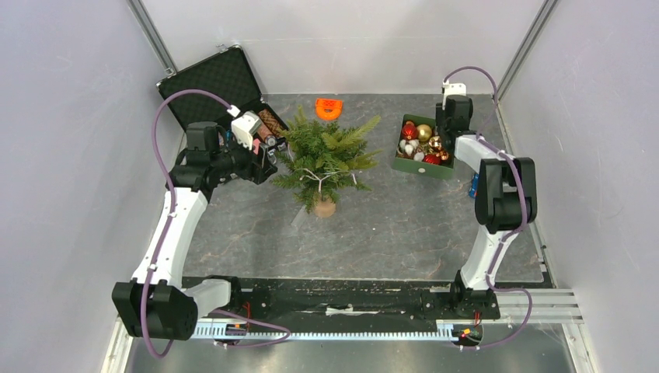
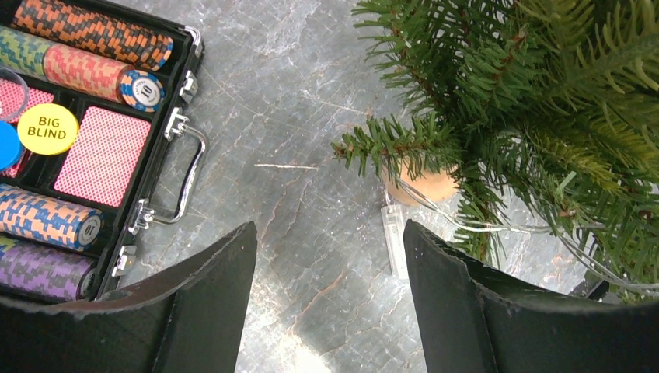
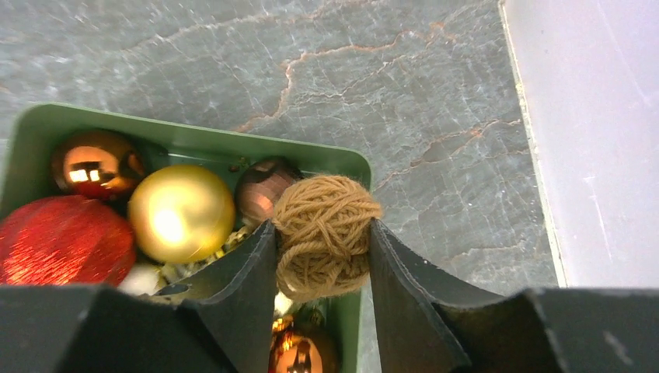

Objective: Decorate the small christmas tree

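At the near edge of the grey stone-look table [image 1: 388, 233], the two arm bases are bolted side by side; a little farther in, near the middle, the small christmas tree [image 1: 326, 155] is stood upright on its round tan wooden stump [image 1: 325, 207]; a thin wire with tiny lights is wound through the green needle branches, and a small clear plastic box [image 2: 395, 233] on that wire is laid on the table just beside the stump.

The left gripper [image 1: 264, 159] is held just left of the tree, between it and the open black briefcase [image 1: 217, 78]; its fingers are spread wide and nothing is held between them; in the left wrist view, rows of striped poker chips [image 2: 93, 31] and a round yellow disc marked BIG BLIND [image 2: 47, 128] are seen in the briefcase.

To the right of the tree, well apart from it, a green tray [image 1: 423, 169] full of shiny balls is set; the right gripper [image 3: 321, 233] is placed over its far corner; a round tan-brown yarn ball [image 3: 326, 203] is pinched between the two black fingers, touched on both sides; whether the yarn ball is lifted off the tray cannot be told; beside it a gold ball [image 3: 180, 211], a red glitter ball [image 3: 62, 241] and a copper ball [image 3: 97, 163] are laid.

Farthest back, behind the tree, a small orange thing [image 1: 329, 107] is seen near the wall.
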Controlling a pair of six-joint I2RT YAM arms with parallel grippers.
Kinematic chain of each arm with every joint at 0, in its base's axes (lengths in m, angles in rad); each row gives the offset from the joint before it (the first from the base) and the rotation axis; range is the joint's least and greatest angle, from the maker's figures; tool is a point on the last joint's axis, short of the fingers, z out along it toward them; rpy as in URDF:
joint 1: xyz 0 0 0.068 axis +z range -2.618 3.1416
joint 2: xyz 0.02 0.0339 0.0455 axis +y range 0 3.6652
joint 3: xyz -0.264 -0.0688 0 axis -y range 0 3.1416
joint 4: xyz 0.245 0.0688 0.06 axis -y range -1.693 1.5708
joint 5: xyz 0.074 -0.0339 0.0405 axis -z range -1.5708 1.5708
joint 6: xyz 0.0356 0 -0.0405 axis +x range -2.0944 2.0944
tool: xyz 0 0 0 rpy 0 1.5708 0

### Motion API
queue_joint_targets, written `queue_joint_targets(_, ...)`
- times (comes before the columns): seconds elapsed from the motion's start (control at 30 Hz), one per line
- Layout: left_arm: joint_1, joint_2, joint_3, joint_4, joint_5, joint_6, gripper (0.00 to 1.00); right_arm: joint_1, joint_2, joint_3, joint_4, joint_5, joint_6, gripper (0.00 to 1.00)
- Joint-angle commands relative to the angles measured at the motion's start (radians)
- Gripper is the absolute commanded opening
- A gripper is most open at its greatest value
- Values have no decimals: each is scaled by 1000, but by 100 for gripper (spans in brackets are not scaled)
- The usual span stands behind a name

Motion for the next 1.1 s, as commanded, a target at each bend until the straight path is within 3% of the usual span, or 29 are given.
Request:
queue_joint_targets(0.0,3,-19,75,-73,26,81,75,-3,-211,-11,-67,-69,92,18)
queue_joint_targets(0.13,1,-58,160,-178,60,140,75,-1,-382,-14,-218,-206,186,15)
queue_joint_targets(0.3,-14,-129,341,-308,108,148,79,48,-537,202,-466,-504,269,11)
queue_joint_targets(0.47,-133,-187,447,-388,103,140,81,285,-588,508,-644,-516,290,10)
queue_joint_targets(0.6,-272,-218,490,-421,-14,166,82,507,-591,619,-637,-594,386,4)
queue_joint_targets(0.7,-300,-260,491,-423,-39,189,82,770,-595,609,-601,-566,383,3)
queue_joint_targets(0.8,-300,-315,489,-450,5,221,82,999,-591,582,-588,-438,351,4)
queue_joint_targets(0.93,-300,-390,494,-533,81,288,82,1160,-596,464,-503,-375,356,4)
queue_joint_targets(1.07,-300,-439,495,-630,159,379,83,1192,-553,414,-476,-380,374,4)
